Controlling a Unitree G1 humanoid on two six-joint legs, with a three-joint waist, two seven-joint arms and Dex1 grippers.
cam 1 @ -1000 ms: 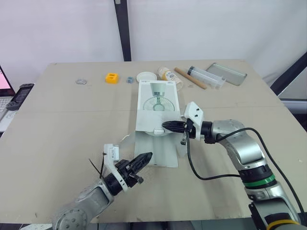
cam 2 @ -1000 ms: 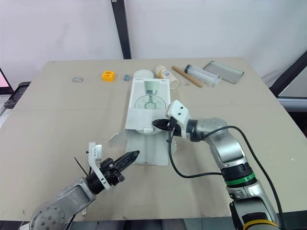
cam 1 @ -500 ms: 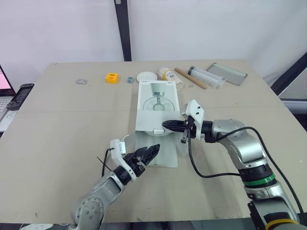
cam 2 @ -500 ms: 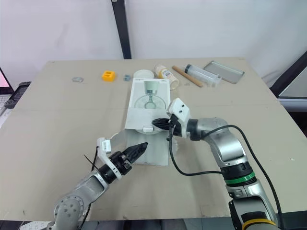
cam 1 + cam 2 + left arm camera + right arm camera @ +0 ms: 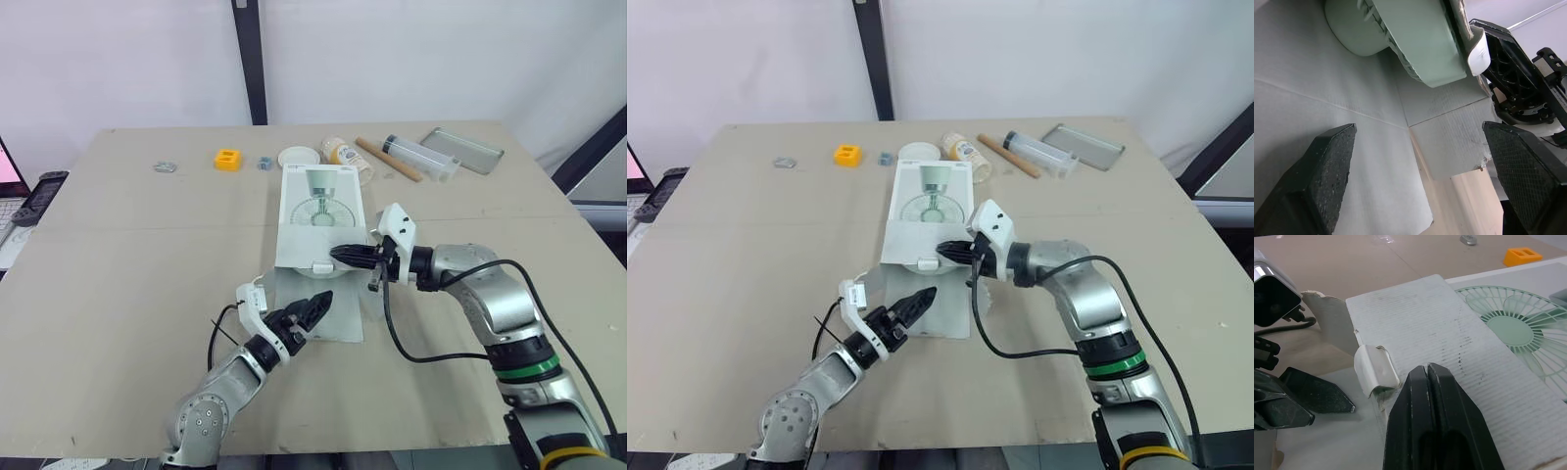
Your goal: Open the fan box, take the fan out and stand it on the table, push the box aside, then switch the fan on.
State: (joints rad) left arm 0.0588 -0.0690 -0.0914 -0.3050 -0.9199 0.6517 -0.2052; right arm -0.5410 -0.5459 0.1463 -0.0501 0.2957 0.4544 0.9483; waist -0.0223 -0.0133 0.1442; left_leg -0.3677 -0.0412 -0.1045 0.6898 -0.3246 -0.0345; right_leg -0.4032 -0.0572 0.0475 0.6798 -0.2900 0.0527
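2 tools work at the fan box (image 5: 319,211), which lies flat in the middle of the surface (image 5: 127,245), near flap (image 5: 343,305) folded down open. The right tool (image 5: 338,256) is clenched on nothing, tip at the box top's near edge. The left tool (image 5: 315,307) is spread wide over the flap, facing the green fan (image 5: 1415,44) inside. I think taking the fan out is the step now: the left tool must reach in and grab it.

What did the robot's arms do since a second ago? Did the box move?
The left gripper slid forward and to the right, up to the open end of the fan box; its jaws stand open. Nothing was grabbed or let go. The right gripper stayed shut at the box top, and the box did not move.
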